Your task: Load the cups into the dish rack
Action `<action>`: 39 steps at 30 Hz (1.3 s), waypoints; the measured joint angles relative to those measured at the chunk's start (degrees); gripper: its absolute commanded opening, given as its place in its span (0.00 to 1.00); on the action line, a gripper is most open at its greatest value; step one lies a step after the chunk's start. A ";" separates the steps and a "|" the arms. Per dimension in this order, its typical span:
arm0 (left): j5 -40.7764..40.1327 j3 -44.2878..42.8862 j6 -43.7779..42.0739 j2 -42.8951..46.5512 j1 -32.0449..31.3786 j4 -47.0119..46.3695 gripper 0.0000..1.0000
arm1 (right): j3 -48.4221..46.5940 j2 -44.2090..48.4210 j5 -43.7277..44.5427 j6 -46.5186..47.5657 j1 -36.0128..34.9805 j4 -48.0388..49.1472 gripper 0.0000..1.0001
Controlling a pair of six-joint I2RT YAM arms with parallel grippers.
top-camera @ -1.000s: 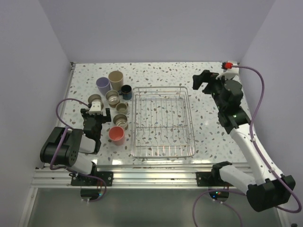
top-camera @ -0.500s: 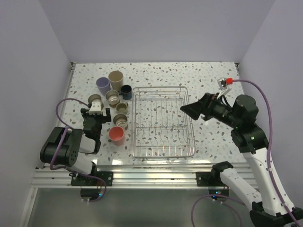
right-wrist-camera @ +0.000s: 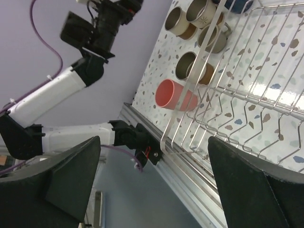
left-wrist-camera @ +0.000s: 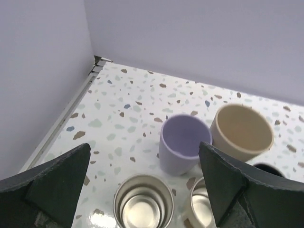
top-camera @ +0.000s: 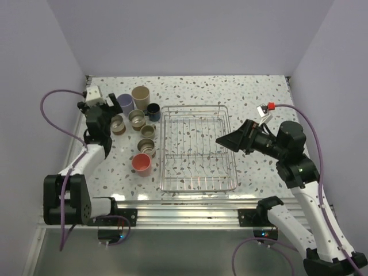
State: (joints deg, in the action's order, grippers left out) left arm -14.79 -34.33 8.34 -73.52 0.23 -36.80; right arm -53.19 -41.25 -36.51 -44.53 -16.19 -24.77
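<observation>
Pale lavender walls (top-camera: 190, 34) close in the back and both sides of a white desk (top-camera: 253, 92) flecked with grey and brown terrazzo chips. An aluminium rail (top-camera: 184, 208) runs along the near edge, where both arms are bolted.

A silver wire dish rack (top-camera: 196, 107) sits at the middle of the desk, its long sides running from near to far. All the cups stand upright on the desk to the left of it, outside the wire. The beige tumbler (top-camera: 141, 95) is farthest back, with the lavender tumbler (top-camera: 125, 103) just beside it on the left. The dark blue mug (top-camera: 153, 111) stands close to the rack's far-left corner. Four short steel cups (top-camera: 137, 119) are scattered between these and the coral-pink cup (top-camera: 141, 164), which is nearest the arms and beside the rack's left wall.

The left gripper (left-wrist-camera: 144, 159) hangs over the far-left end of the cluster. Its jaws are spread wide with nothing between them. Its wrist view looks down on the lavender and beige tumblers and two of the steel cups.

The right gripper (top-camera: 227, 140) is tilted over the rack's right rim, pointing left across the wire. Its jaws are also wide apart and hold nothing.
</observation>
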 measured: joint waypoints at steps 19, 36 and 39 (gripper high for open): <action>6.25 -38.86 11.74 -17.07 6.93 58.03 0.61 | -1.79 -5.31 -3.50 1.84 0.00 0.09 0.98; 9.49 -22.27 15.26 -13.57 7.91 57.90 0.52 | -1.99 -6.78 -3.58 3.26 0.00 -1.09 0.99; 9.99 -21.86 15.85 -13.62 7.89 56.72 0.51 | -2.01 -6.69 -3.56 3.58 0.00 -1.62 0.98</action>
State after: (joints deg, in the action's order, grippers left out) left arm -4.80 -56.18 24.18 -87.13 8.12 19.92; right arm -55.20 -47.94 -40.07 -40.95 -16.19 -26.39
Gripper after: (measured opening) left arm 0.522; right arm 0.986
